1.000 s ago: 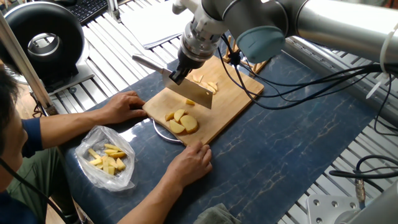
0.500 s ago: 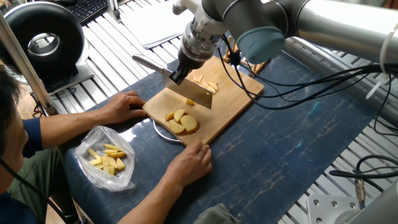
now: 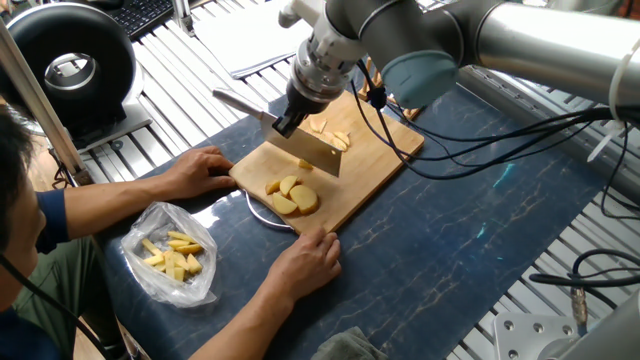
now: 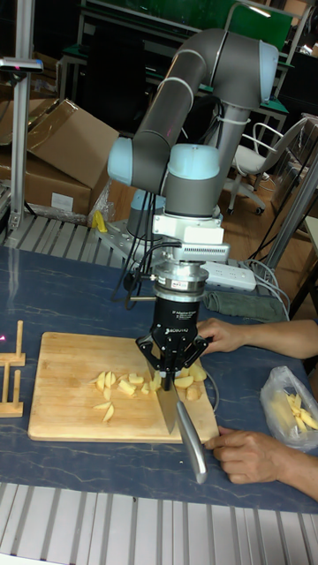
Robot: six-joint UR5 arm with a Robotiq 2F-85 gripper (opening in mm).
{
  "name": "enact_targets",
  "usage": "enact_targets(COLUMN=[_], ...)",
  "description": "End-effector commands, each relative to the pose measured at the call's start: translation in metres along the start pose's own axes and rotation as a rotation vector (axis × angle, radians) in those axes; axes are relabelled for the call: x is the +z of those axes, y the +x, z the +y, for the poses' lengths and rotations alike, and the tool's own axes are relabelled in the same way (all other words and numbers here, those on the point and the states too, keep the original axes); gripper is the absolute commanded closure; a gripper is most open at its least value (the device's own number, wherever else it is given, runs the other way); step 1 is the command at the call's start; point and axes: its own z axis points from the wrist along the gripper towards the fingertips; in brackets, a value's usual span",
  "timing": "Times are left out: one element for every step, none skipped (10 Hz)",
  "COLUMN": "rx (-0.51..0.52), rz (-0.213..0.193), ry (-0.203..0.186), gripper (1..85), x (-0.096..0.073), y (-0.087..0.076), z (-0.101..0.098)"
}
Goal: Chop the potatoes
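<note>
Gripper (image 4: 170, 363) clamps one knife (image 3: 300, 141) over one board (image 3: 372, 160) bearing two clusters of potatoes (image 3: 291, 194).

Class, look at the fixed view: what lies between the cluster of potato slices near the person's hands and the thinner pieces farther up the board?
The knife blade, held by the gripper, stands across the cutting board between the potato slices and the thinner pieces. The fixed view shows it best.

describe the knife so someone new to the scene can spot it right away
Start at the wooden cutting board on the blue table top. Above its middle the gripper clamps the knife, blade down among the potatoes, handle toward the person's hand. It is the only metal blade there, broad, flat and grey, with a silver handle.
</note>
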Motion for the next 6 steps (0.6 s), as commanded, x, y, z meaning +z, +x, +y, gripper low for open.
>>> enact_targets(rx=[0.009, 0.009, 0.006, 0.001, 0.002, -0.005], rz=[-0.015, -0.030, -0.040, -0.050, -0.068, -0.052], ry=[0.002, -0.001, -0.002, 0.001, 0.000, 0.010], gripper=[84.7, 84.7, 84.7, 84.7, 84.7, 84.7], x=[0.002, 0.007, 0.010, 0.013, 0.016, 0.010], y=[0.001, 0.001, 0.001, 0.001, 0.002, 0.004], z=[-0.001, -0.002, -0.003, -0.005, -0.005, -0.008])
